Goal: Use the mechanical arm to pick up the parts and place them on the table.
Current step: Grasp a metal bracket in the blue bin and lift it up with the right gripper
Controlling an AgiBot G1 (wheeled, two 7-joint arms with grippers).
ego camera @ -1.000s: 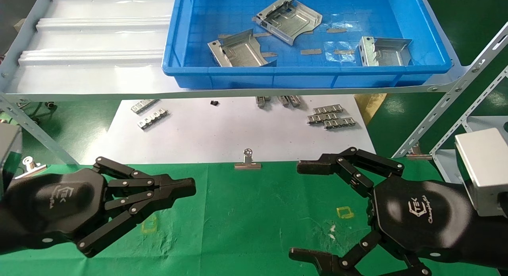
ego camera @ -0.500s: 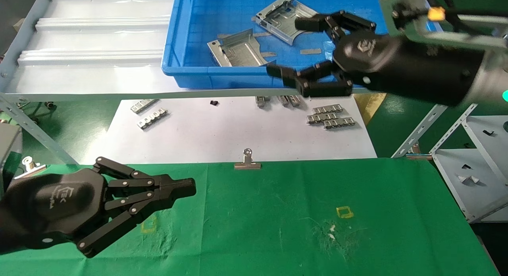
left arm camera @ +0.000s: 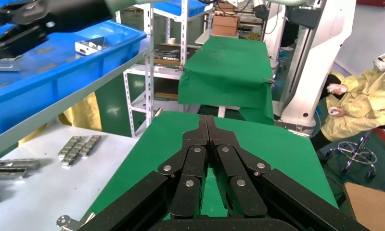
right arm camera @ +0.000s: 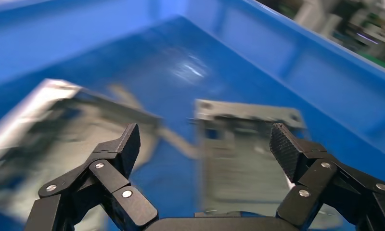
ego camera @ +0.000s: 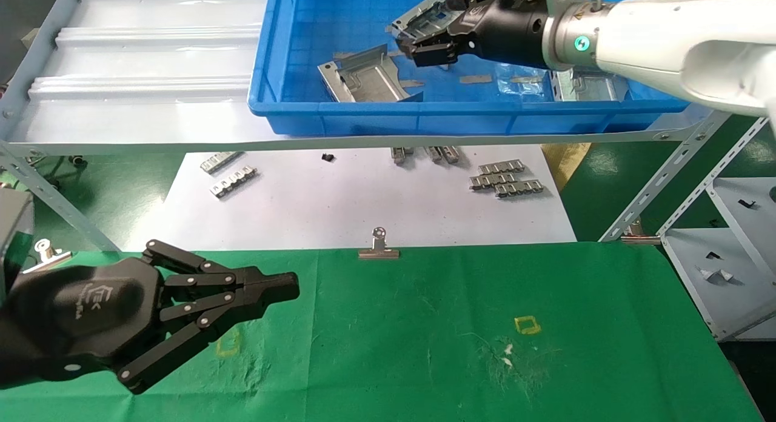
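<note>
Right gripper (right arm camera: pixel 205 144) fingers spread wide, empty, inside blue tray (ego camera: pixel 364 116) over far part (right arm camera: pixel 243 159); tray walls close around. Two more parts (ego camera: pixel 367 79) (ego camera: pixel 585 85) in tray. Left gripper (ego camera: pixel 285 287) pressed together, parked over green table (ego camera: pixel 424 325).

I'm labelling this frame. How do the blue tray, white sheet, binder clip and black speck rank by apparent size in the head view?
1. blue tray and white sheet: look alike, so unranked
2. binder clip
3. black speck
</note>
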